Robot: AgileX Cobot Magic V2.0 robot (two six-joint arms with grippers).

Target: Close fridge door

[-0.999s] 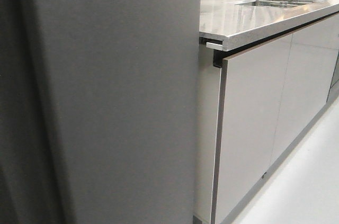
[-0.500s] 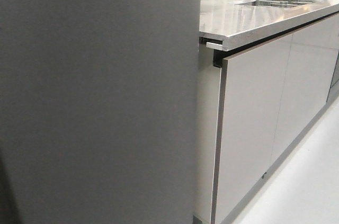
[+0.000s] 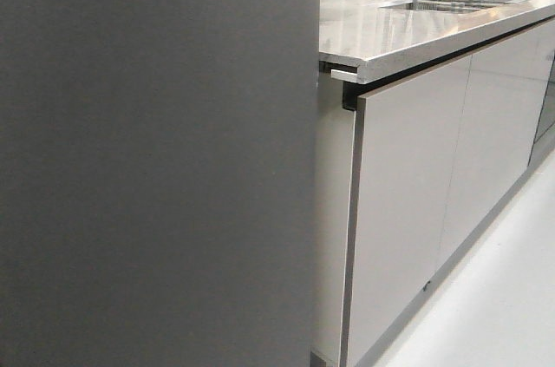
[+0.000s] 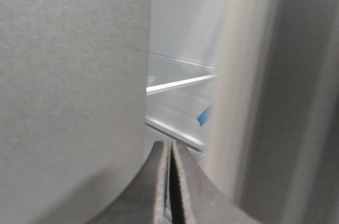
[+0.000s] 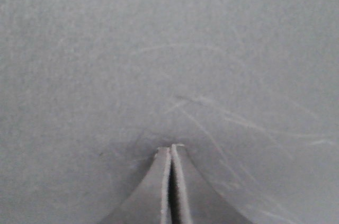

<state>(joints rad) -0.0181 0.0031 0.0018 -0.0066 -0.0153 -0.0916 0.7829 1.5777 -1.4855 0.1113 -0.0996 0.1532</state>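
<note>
The fridge door [image 3: 156, 159] is a matte dark grey slab that fills the left half of the front view. In the right wrist view its grey face [image 5: 169, 49] fills the frame, and my right gripper [image 5: 171, 148] is shut and empty with its tips right at that face. In the left wrist view my left gripper [image 4: 170, 143] is shut and empty beside a grey face [image 4: 69, 91]. Past its edge a narrow gap shows the white fridge interior with glass shelves [image 4: 180, 83]. Neither gripper shows in the front view.
Pale glossy cabinet fronts [image 3: 408, 202] stand right of the door under a grey stone counter [image 3: 390, 29] with a sink, a plant and a wooden rack at the back. White floor [image 3: 503, 298] lies at the lower right. A light grey upright [image 4: 302, 102] borders the gap.
The dark shaded strip along the left edge of the front view has gone, and the grey face now fills that side evenly. The cabinets and counter have shifted slightly left in the picture.
</note>
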